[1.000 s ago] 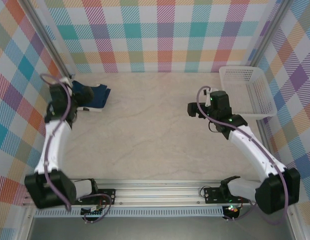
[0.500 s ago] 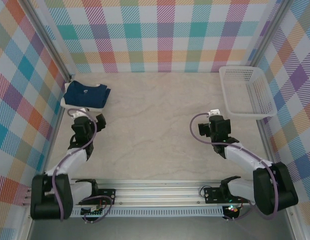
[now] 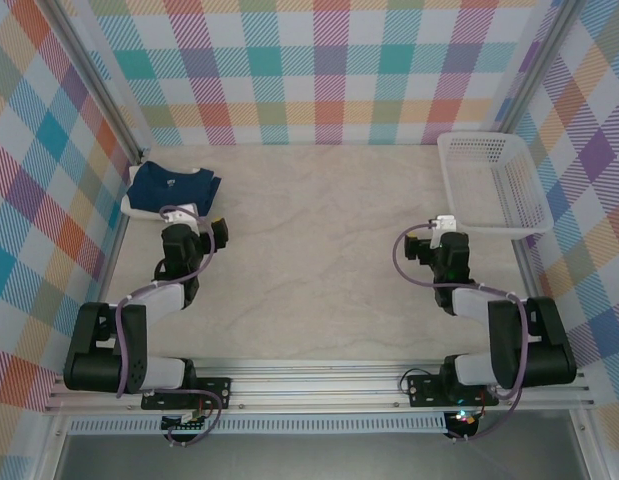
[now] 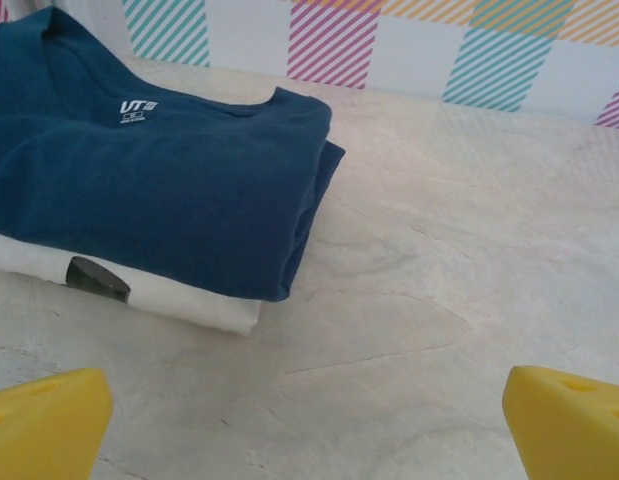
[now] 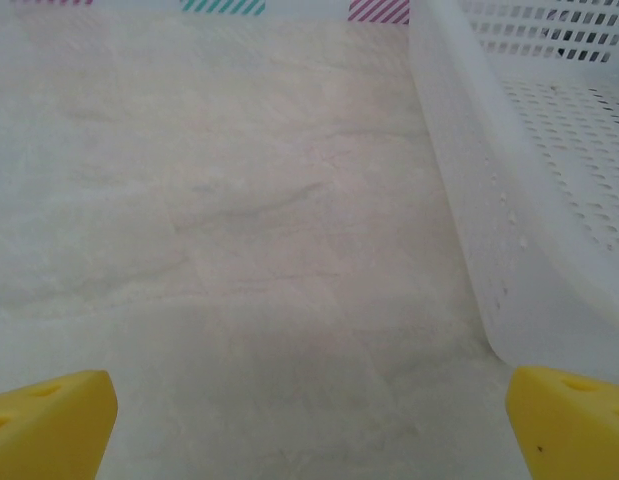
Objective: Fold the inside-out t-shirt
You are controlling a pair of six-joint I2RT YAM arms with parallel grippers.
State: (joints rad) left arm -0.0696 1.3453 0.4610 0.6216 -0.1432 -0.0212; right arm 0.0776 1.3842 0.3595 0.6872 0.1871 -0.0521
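Navy inside-out t-shirt (image 4: 159, 170) sits folded in the far-left corner of the worktop (image 3: 309, 250), stacked on a cream-white folded shirt (image 4: 204, 308) (white neck label faces up). The stack is close to the plaid wall (image 3: 69, 120). Left pincer (image 4: 307, 425) is spread wide, holding nothing, low and near the stack but apart from it, with bare worktop between. Right pincer (image 5: 309, 420) is also spread and holding nothing. The white mesh basket (image 5: 469, 200) has its wall just beside the right pincer's right finger.

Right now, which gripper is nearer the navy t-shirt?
Left. The left gripper hangs just short of the navy t-shirt, not touching it; the right gripper is far off, beside the basket.
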